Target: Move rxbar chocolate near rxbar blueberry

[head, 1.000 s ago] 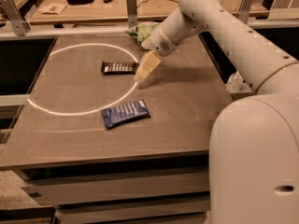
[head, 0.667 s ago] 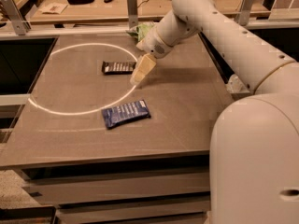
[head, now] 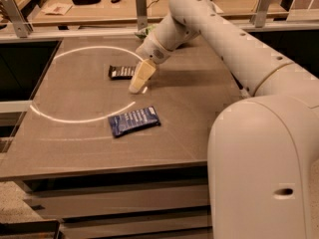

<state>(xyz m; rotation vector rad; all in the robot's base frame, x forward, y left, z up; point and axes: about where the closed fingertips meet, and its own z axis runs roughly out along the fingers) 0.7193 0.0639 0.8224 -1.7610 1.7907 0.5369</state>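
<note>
The arm (head: 209, 24) slants down over the desk (head: 189, 113), pincer (head: 138, 81) just beside the rxbar chocolate (head: 120, 72). Whether it is apart or together cannot be told.

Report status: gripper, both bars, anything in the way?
Gripper low at the right end of the rxbar chocolate, bar flat on the table. Rxbar blueberry apart, nearer the front edge. Nothing but the gripper between them.

Rows of white lettering are showing on the blue bar (head: 134, 121) at lower centre and pale marks on the dark bar (head: 119, 72) above it, yet nothing is coming out legible. The gripper (head: 137, 82) is hanging just right of the dark bar.
</note>
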